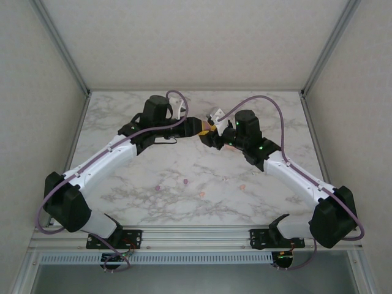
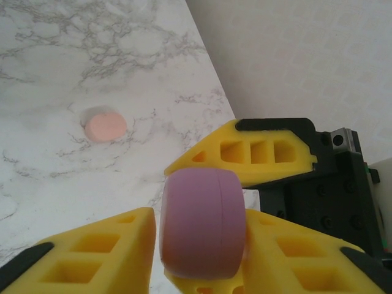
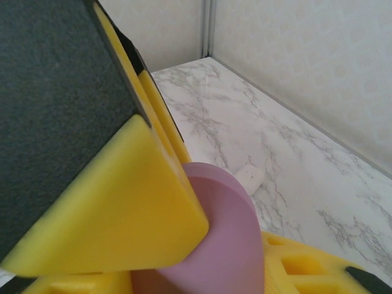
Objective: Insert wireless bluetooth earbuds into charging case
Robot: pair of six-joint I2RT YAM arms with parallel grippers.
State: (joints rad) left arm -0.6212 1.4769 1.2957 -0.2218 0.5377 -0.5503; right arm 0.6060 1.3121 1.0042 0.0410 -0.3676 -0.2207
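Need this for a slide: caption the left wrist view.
Left tool pinching a purple case over the marble table, an orange piece lying beyond.

Purple case [image 2: 202,223] gripped, closed; tiny earbuds [image 1: 185,181] scattered on table [image 1: 288,122].

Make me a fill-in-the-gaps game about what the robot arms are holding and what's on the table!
1. The left end effector and right end effector both pinch one rounded plastic case coloured ____.
2. Their plastic fingers are ____.
3. A tiny purple plastic earbud lies loose on the white ____-patterned table.
Missing words: purple, yellow, marble.
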